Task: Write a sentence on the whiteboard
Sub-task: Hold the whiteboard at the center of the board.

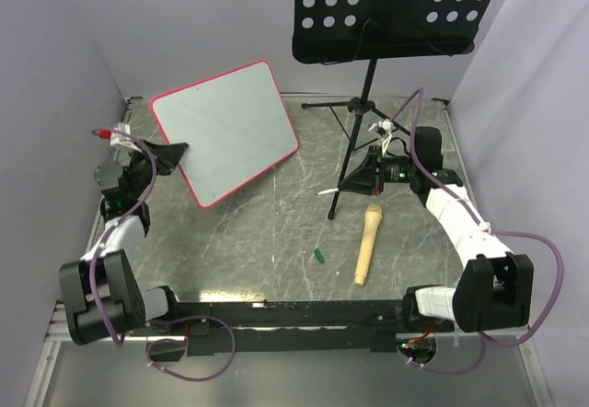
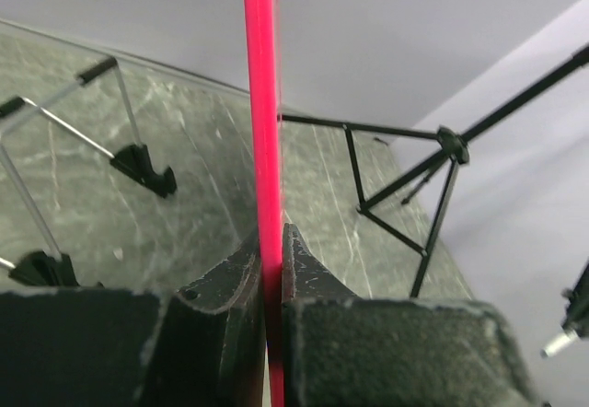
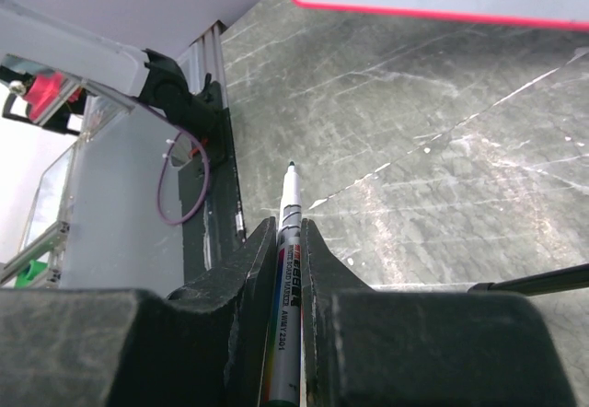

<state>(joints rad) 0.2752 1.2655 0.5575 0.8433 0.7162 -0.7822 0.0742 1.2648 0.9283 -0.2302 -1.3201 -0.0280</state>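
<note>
upper left of the frame, the whiteboard (image 1: 225,131) is white with a pink-red rim. the surface (image 1: 276,232) is dark grey-green, veined pale. the music stand tray (image 1: 396,6) is black, dotted with round holes. the marker (image 3: 289,200) is white with dark print.

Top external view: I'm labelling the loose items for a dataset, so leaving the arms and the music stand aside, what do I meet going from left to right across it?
whiteboard → small green piece → beige microphone-shaped object
</note>
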